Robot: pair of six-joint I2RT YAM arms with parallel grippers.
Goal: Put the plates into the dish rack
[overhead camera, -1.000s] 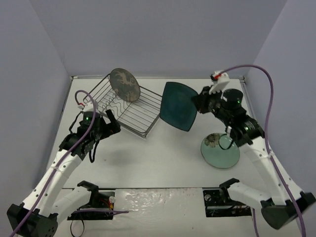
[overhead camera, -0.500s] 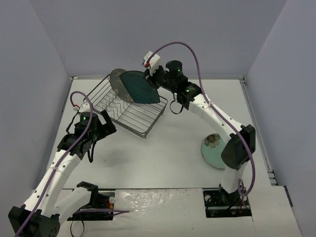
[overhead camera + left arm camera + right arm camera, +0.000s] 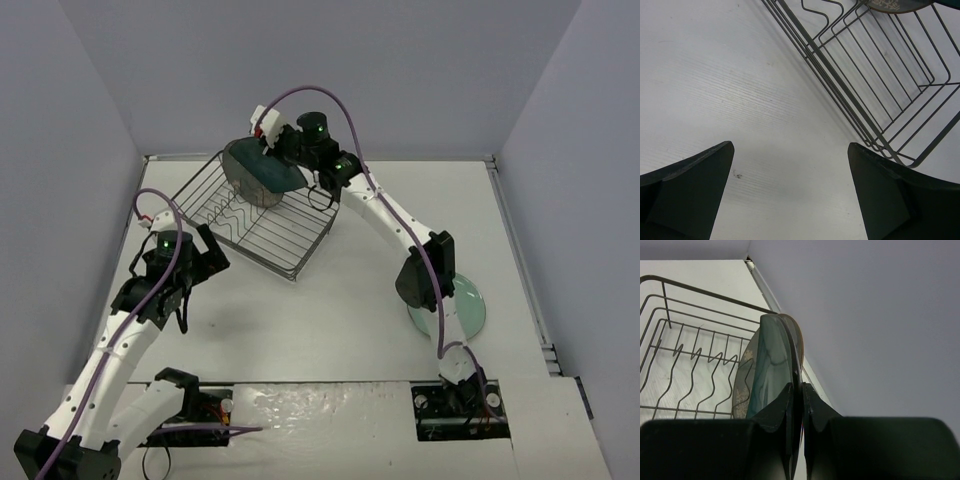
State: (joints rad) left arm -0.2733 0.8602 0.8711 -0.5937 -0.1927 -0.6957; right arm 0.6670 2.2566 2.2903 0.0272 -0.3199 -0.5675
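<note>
**A:** Top external view, entry one: where is the square teal plate (image 3: 264, 166)?

**B:** On edge at the far end of the dish rack (image 3: 272, 236). It stands just in front of the round grey-brown plate (image 3: 741, 385), which is upright in the rack at that far end. In the right wrist view the two faces lie very close together. I cannot tell whether they touch. The teal plate's lower edge is hidden, so I cannot tell whether it sits in the wavy dividers.

**A:** Right end effector?

**B:** The right end effector (image 3: 797, 390) is clenched on the teal plate's rim, one finger on each face. The right arm (image 3: 385, 215) reaches to the far left, over the rack.

**A:** Left end effector?

**B:** The left end effector (image 3: 790, 170) is released, jaws wide, with nothing between them. It hangs over bare bench (image 3: 715, 75), just beside the rack's near left side and not touching it.

**A:** Third plate?

**B:** The mint-green plate (image 3: 472, 305) lies flat on the bench at the near right, well apart from the rack. The right arm's elbow covers its left part.
</note>
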